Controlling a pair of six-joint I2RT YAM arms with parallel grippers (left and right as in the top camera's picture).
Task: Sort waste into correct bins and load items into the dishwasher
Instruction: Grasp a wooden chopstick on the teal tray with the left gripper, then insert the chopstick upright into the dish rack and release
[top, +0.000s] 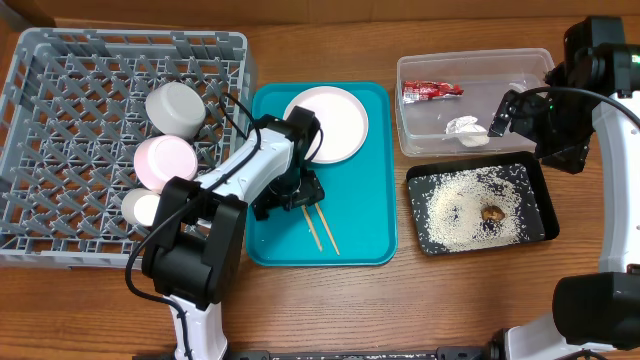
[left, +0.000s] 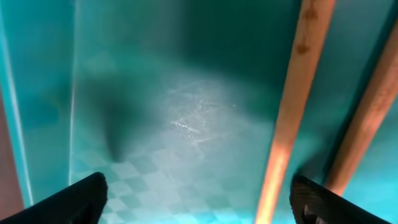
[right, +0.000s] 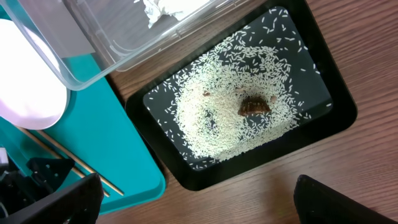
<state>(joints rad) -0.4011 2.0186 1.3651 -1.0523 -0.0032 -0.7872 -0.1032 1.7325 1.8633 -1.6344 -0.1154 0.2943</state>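
Note:
My left gripper (top: 297, 196) (left: 199, 202) is open and low over the teal tray, with one of the wooden chopsticks (top: 322, 230) (left: 291, 106) between its fingers and the other just outside. The round white plate (top: 330, 122) lies on that tray. The greenish-white bowl (top: 178, 107), the pink bowl (top: 165, 162) and the small cup (top: 140, 207) sit in the grey rack (top: 70, 80). The red wrapper (top: 432, 90) and the tissue (top: 466, 130) lie in the clear tub (top: 410, 70). Rice (top: 460, 200) (right: 217, 118) and the brown scrap (top: 492, 212) (right: 254, 106) lie in the black tray (top: 545, 215). My right gripper (top: 505, 112) (right: 199, 202) is open and empty.
The teal serving tray (top: 370, 230) (left: 186, 81) sits between the rack and the bins. In the right wrist view the clear tub (right: 81, 56), the black tray (right: 336, 118) and the teal tray's corner (right: 137, 168) lie close together on the wooden table (top: 450, 300).

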